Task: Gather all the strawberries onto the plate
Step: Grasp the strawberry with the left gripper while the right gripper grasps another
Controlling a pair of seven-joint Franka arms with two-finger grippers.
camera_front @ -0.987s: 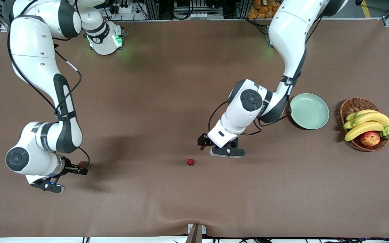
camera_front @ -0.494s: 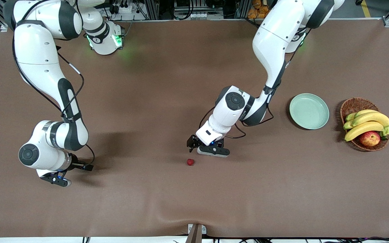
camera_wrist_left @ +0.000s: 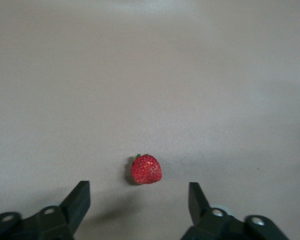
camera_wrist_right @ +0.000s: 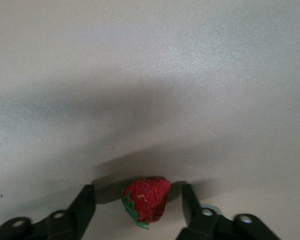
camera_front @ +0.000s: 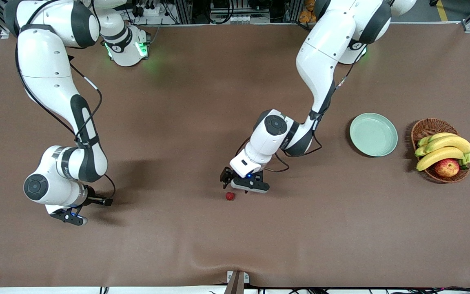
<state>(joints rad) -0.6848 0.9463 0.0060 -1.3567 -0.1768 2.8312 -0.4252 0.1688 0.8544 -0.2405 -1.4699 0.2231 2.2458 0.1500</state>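
Observation:
One strawberry (camera_front: 230, 196) (camera_wrist_left: 146, 169) lies mid-table, small and red with a green top. My left gripper (camera_front: 225, 181) (camera_wrist_left: 139, 194) hangs low just beside it, open, the berry lying just ahead of its fingertips and apart from them. Another strawberry (camera_wrist_right: 147, 198) lies on the table between the fingers of my right gripper (camera_front: 105, 201) (camera_wrist_right: 137, 197), which is open and low at the right arm's end; a gap shows on each side of the berry. In the front view that berry is hidden by the gripper. The pale green plate (camera_front: 373, 134) stands bare toward the left arm's end.
A brown wicker basket (camera_front: 424, 127) with bananas (camera_front: 443, 149) and a red-yellow apple (camera_front: 447, 167) stands beside the plate at the left arm's end. The brown table cover (camera_front: 202, 102) is bare between the two arms.
The left arm swung from beside the plate toward the middle strawberry and lowered. The right gripper slid over its strawberry, which now sits between the fingers. Both jaws have narrowed somewhat.

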